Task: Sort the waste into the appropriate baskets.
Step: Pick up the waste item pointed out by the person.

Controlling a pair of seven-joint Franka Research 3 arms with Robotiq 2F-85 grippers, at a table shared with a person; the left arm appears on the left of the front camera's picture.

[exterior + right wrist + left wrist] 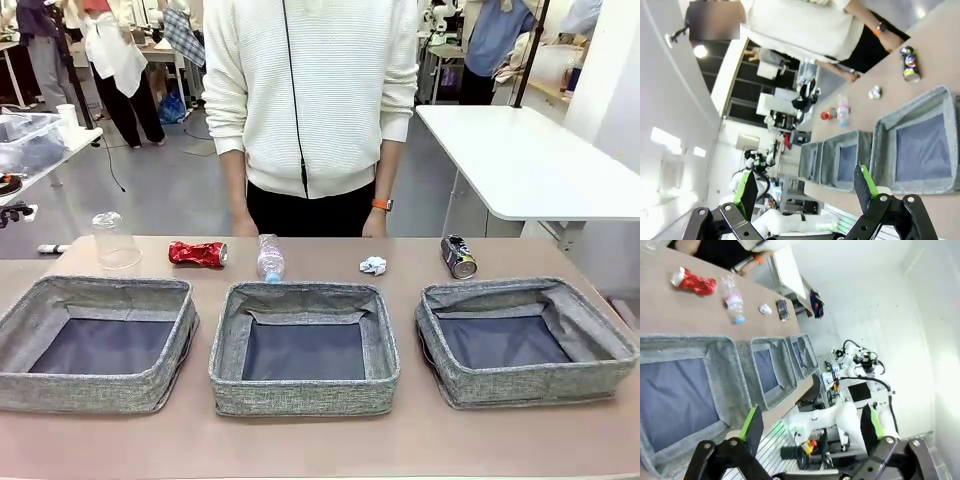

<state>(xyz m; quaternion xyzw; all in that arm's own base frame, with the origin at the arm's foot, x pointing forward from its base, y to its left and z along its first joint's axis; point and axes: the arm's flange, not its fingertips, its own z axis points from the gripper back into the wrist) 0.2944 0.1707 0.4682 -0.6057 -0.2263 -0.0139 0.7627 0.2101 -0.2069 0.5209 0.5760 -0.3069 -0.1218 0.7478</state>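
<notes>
Three grey baskets are set in a row across the lower half of the front view: the left basket (30,312), the middle basket (303,395) and the right basket (530,385), their dark bottoms in plain sight. Behind them on the table (300,445) the waste is laid out in a line. A clear plastic cup (115,242) stands at the left, apparently upside down. Then come a crushed red can (197,254), a clear plastic bottle (269,258) lying just behind the middle basket's far rim, a crumpled paper ball (373,265) and a dark can (458,256) at the right. A person (310,100) is seen at top centre. At the bottom of each wrist view, the left gripper (810,420) and the right gripper (805,177) are held wide apart, with nothing between the pads.
</notes>
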